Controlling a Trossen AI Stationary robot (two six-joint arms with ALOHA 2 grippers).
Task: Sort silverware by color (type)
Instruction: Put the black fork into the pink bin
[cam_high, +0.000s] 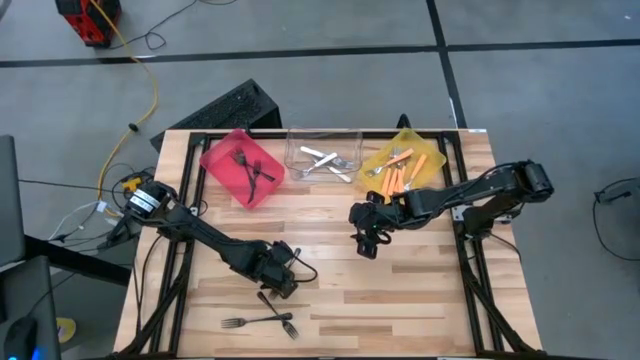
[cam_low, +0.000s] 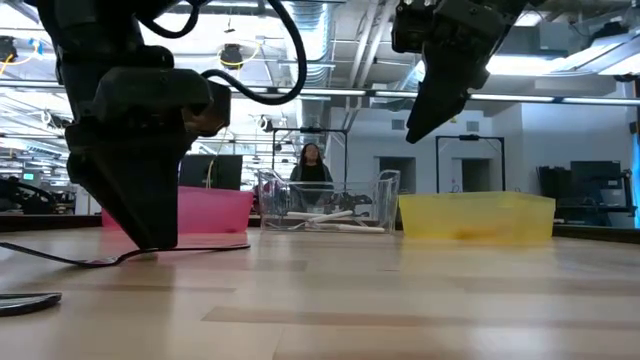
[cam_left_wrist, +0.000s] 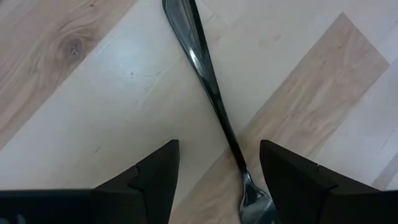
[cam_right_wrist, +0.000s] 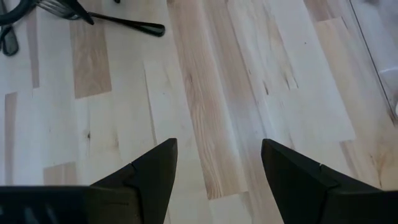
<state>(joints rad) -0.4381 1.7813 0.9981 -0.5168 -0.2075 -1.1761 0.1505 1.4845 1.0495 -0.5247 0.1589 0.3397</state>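
Observation:
My left gripper (cam_high: 281, 272) is down at the table, open, with its fingers on either side of a dark metal fork (cam_left_wrist: 208, 87) that lies flat on the wood. The fork's neck runs between the fingers and its head (cam_left_wrist: 254, 200) lies close to one finger; I cannot tell whether they touch. In the low view this fork (cam_low: 130, 257) lies under the left gripper (cam_low: 150, 235). Two more dark forks (cam_high: 262, 320) lie crossed near the table's near edge. My right gripper (cam_high: 368, 238) hangs open and empty above the table's middle (cam_right_wrist: 214, 180).
Along the far edge stand a red bin (cam_high: 243, 165) with dark forks, a clear bin (cam_high: 322, 158) with silver forks and a yellow bin (cam_high: 405, 168) with orange-handled forks. A person (cam_low: 312, 165) stands beyond the table. Bare wood lies between the arms.

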